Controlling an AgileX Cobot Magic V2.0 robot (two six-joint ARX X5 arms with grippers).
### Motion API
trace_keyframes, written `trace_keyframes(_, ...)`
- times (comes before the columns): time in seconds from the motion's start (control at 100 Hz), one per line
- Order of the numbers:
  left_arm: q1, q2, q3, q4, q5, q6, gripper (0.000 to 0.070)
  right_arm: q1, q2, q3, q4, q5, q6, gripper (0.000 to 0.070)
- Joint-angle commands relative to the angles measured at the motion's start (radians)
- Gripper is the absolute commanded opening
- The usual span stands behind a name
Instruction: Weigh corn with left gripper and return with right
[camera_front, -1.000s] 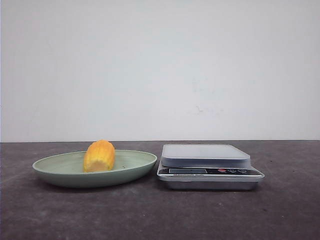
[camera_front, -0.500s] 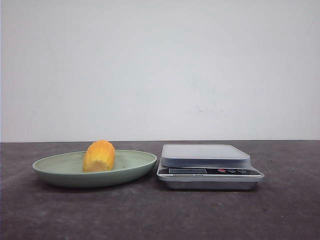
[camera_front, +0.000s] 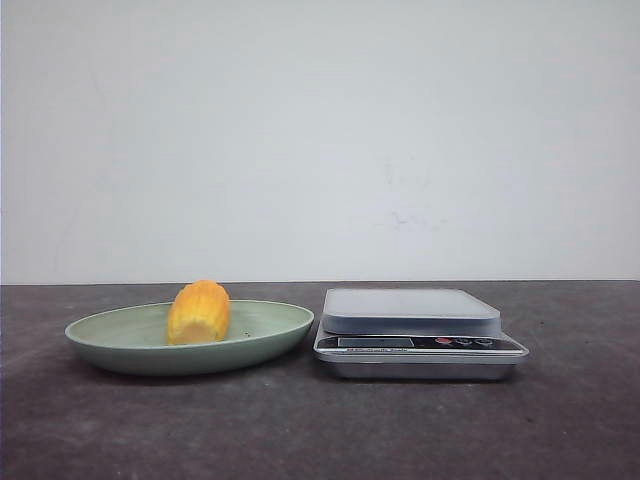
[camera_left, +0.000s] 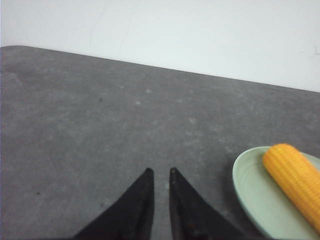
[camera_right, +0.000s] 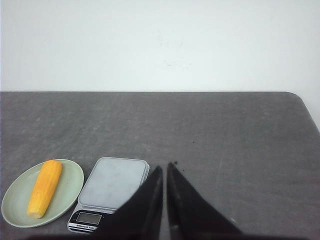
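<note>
The corn (camera_front: 199, 312), a stubby orange-yellow cob, lies in the green plate (camera_front: 120, 340) at the left of the table. To its right stands the silver kitchen scale (camera_front: 415, 325) with nothing on its platform. Neither gripper shows in the front view. In the left wrist view my left gripper (camera_left: 160, 172) hovers over bare table, away from the plate (camera_left: 250, 185) and the corn (camera_left: 295, 172), its fingers nearly together with nothing between them. My right gripper (camera_right: 165, 166) is high and back from the scale (camera_right: 114, 182), with only a thin slit between its fingers; the corn (camera_right: 45, 187) is in its view.
The table top (camera_front: 320, 430) is dark grey and runs back to a white wall (camera_front: 320, 140). Its right edge and rounded far corner (camera_right: 300, 100) show in the right wrist view.
</note>
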Motion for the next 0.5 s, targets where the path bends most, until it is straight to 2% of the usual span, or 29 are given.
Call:
trace_keyframes(0.0, 0.002, -0.001, -0.012, 0.019, 0.002, 0.003, 0.0016, 0.002, 0.005, 0.015, 0.013, 0.0, 0.014, 0.0007)
trace_keyframes(0.16, 0.011, -0.001, -0.035, 0.02, 0.002, 0.006, 0.0016, 0.002, 0.005, 0.015, 0.013, 0.0, 0.014, 0.0007)
trace_keyframes(0.25, 0.011, -0.001, -0.035, -0.035, 0.002, 0.009, 0.0016, 0.002, 0.005, 0.015, 0.013, 0.0, 0.014, 0.0007)
trace_keyframes(0.49, 0.011, -0.001, -0.034, -0.024, 0.002, 0.009, 0.0016, 0.002, 0.005, 0.015, 0.013, 0.0, 0.014, 0.0007)
